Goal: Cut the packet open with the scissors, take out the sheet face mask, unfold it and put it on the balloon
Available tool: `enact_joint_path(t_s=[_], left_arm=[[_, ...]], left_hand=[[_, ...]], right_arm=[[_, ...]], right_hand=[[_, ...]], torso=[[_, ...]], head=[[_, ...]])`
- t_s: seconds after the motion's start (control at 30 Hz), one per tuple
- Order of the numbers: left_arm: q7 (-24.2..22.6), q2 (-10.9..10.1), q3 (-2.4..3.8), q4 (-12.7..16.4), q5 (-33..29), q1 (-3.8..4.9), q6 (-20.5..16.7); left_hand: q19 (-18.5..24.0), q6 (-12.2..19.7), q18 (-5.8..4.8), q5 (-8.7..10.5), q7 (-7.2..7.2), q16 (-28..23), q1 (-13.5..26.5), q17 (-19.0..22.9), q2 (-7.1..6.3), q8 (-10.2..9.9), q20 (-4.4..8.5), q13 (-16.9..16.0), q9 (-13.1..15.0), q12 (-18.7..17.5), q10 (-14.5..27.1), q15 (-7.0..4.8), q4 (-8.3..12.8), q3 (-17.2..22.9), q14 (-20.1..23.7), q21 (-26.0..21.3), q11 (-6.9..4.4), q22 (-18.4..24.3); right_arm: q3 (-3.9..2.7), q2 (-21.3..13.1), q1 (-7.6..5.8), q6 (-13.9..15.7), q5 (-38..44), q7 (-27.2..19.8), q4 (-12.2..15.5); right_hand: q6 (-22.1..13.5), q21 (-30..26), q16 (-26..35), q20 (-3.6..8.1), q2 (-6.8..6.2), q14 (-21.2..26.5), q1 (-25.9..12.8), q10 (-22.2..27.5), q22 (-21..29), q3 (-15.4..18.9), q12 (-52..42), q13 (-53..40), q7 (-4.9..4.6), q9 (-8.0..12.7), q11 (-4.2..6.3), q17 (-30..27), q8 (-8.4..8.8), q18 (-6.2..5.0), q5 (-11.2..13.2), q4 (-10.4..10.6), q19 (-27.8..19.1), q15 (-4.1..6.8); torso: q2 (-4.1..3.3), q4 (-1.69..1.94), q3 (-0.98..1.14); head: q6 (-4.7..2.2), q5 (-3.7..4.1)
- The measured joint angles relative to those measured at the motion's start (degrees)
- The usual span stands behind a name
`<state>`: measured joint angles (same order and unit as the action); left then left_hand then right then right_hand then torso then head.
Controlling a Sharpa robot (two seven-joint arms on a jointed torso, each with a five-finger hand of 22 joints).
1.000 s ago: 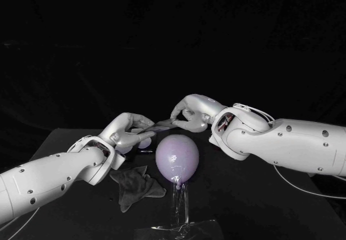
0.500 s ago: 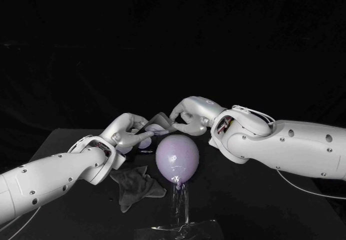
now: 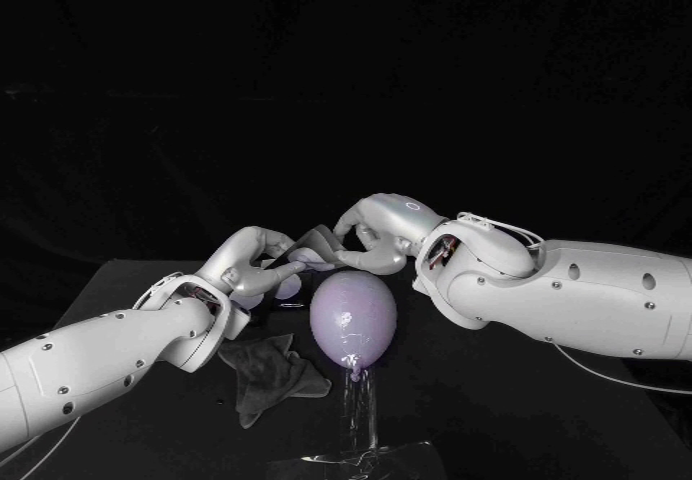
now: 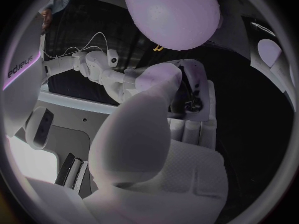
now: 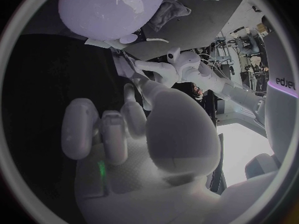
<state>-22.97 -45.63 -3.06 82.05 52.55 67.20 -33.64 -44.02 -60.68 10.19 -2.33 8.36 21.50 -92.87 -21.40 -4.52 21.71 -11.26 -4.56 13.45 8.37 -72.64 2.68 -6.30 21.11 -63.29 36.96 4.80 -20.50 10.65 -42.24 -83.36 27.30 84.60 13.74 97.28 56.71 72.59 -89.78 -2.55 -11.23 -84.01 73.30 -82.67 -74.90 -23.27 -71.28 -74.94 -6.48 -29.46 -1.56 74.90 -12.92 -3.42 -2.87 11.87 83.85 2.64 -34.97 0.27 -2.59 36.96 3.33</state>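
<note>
Lilac balloon (image 3: 353, 318) upright on its clear stand (image 3: 356, 457); just above it, left hand (image 3: 257, 264) and right hand (image 3: 378, 232) each pinch the folded sheet mask (image 3: 317, 244) (grey cloth (image 3: 274, 375) lies beside).

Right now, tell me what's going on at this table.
Both hands are raised just behind the top of the balloon. The left hand and the right hand pinch a small grey piece between them, apparently the folded sheet mask; it is too small to tell more. The balloon stands on a clear stand with no mask on it yet. A crumpled dark cloth lies on the table to the balloon's left.
</note>
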Motion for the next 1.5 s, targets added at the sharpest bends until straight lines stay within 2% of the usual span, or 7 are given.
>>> enact_joint_path(t_s=[0.13, 0.4, 0.6, 0.67, 0.83, 1.27, 1.5], left_arm=[[-1.0, 0.0, -0.01, 0.1, -0.4, -0.01, -0.7], [-3.6, 0.0, -0.01, 0.1, -1.9, -0.02, -2.2], [-5.1, 0.2, -0.01, 0.1, -2.9, -0.02, -3.0], [-5.6, 0.2, -0.01, 0.1, -3.3, -0.02, -3.2], [-6.7, 0.4, -0.01, 0.1, -4.1, -0.03, -3.6], [-8.6, 0.8, -0.01, 0.0, -6.8, -0.03, -4.0], [-9.0, 0.8, 0.01, 0.0, -8.0, -0.02, -4.0]], left_hand=[[0.1, 0.0, 0.0, 0.02, 0.0, -0.2, 0.2, 0.0, 0.22, 0.0, 0.12, 0.0, 0.0, -0.2, -0.2, 0.0, 0.0, 0.0, 0.0, 0.0, -0.19, -0.1], [0.2, -0.1, -0.02, -0.18, -0.29, -0.2, 0.3, 0.0, 0.29, 0.1, 0.2, 0.1, 0.1, -0.2, -0.2, 0.0, 0.1, -0.1, 0.0, 0.0, -0.21, -0.1], [0.2, 0.0, -0.03, -0.18, -0.38, -0.2, 0.3, 0.1, 0.29, 0.2, 0.2, 0.1, 0.1, -0.3, -0.3, 0.01, -0.1, 0.1, 0.0, 0.3, -0.31, -0.2], [0.2, 0.0, -0.03, -0.18, -0.39, -0.3, 0.3, 0.1, 0.28, 0.2, 0.2, 0.1, 0.1, -0.3, -0.3, 0.01, -0.1, 0.1, 0.0, 0.3, -0.31, -0.2], [0.2, 0.0, -0.04, -0.18, -0.39, -0.3, 0.3, 0.1, 0.28, 0.2, 0.2, 0.1, 0.1, -0.4, -0.3, 0.01, -0.1, 0.1, 0.0, 0.3, -0.3, -0.2], [0.4, 0.1, -0.07, -0.16, -0.49, -0.3, 0.4, 0.1, 0.19, 0.2, 0.0, 0.2, 0.3, -0.4, -0.3, 0.02, -0.1, 0.1, 0.0, 0.3, -0.29, -0.3], [0.4, 0.1, -0.08, -0.1, -0.49, -0.4, 0.6, 0.0, 0.11, 0.2, 0.0, 0.3, 0.3, -0.4, -0.3, 0.02, -0.1, 0.1, 0.0, 0.3, -0.28, -0.3]], right_arm=[[-0.01, 0.6, -0.01, 0.0, 0.9, 1.0, -0.4], [-0.03, 1.6, -0.01, -0.1, 2.8, 3.8, -0.6], [-0.03, 1.8, -0.01, -0.1, 4.5, 5.8, 0.2], [-0.03, 1.8, -0.01, -0.1, 5.3, 6.4, 0.6], [-0.03, 1.8, 0.05, -0.1, 7.1, 7.7, 1.7], [-0.04, 2.2, 0.52, 0.2, 10.9, 9.3, 3.2], [-0.04, 2.1, 0.67, 1.0, 12.2, 9.9, 3.2]], right_hand=[[-1.1, -1.1, 0.0, -0.57, -1.29, 0.1, -0.5, 0.7, 0.0, 1.4, 1.7, 0.0, -0.49, 0.4, -0.71, 0.0, 0.75, 0.0, 0.0, 0.8, 0.1, -0.51], [-1.1, -1.6, 0.2, -1.19, -2.3, 0.1, -0.8, 0.9, 0.0, 5.2, 1.9, 0.0, -0.51, 0.6, -0.89, 0.0, 1.03, -0.01, 0.0, 2.1, 0.0, -0.91], [-1.8, -2.7, 0.0, -1.9, -2.72, -0.1, -1.1, 1.9, 0.0, 12.1, 2.4, 0.0, -0.77, 0.8, -1.31, 0.0, 1.64, -0.01, 0.0, 4.2, -0.6, -1.12], [-1.8, -2.7, 0.0, -1.9, -1.78, 0.1, -0.2, 1.9, 0.0, 16.5, 2.1, 0.0, -0.77, 0.8, -1.31, 0.0, 1.64, -0.01, 0.0, 4.5, -0.6, -1.32], [-1.8, -2.6, 0.0, -2.1, -0.61, 0.1, 0.1, 1.9, 0.0, 20.8, 0.8, 0.0, -0.77, 0.8, -1.31, 0.0, 1.64, -0.01, 0.0, 4.8, -0.4, -1.32], [-1.7, -2.1, 0.0, -2.11, -0.28, 0.1, 0.2, 1.7, 0.0, 22.0, 0.0, 0.0, -0.76, 0.8, -1.09, 0.0, 1.64, -0.01, -0.1, 4.9, -0.4, -1.32], [1.0, 0.1, 0.2, -2.3, 3.0, 0.1, 2.8, 0.5, 0.0, 20.8, -2.3, 0.0, 0.11, 0.5, -0.31, 0.0, 0.08, 0.0, -1.0, 4.5, -0.2, -1.31]], torso=[[-0.02, 0.02, 0.0], [-0.02, 0.03, 0.0], [-0.02, 0.03, 0.01], [-0.02, 0.02, 0.03], [-0.01, 0.0, 0.07], [0.04, 0.01, 0.07], [0.04, 0.04, 0.01]], head=[[-0.08, 0.16], [-0.21, 0.49], [-0.31, 0.64], [-0.34, 0.69], [-0.42, 0.81], [-0.53, 1.07], [-0.51, 1.19]])
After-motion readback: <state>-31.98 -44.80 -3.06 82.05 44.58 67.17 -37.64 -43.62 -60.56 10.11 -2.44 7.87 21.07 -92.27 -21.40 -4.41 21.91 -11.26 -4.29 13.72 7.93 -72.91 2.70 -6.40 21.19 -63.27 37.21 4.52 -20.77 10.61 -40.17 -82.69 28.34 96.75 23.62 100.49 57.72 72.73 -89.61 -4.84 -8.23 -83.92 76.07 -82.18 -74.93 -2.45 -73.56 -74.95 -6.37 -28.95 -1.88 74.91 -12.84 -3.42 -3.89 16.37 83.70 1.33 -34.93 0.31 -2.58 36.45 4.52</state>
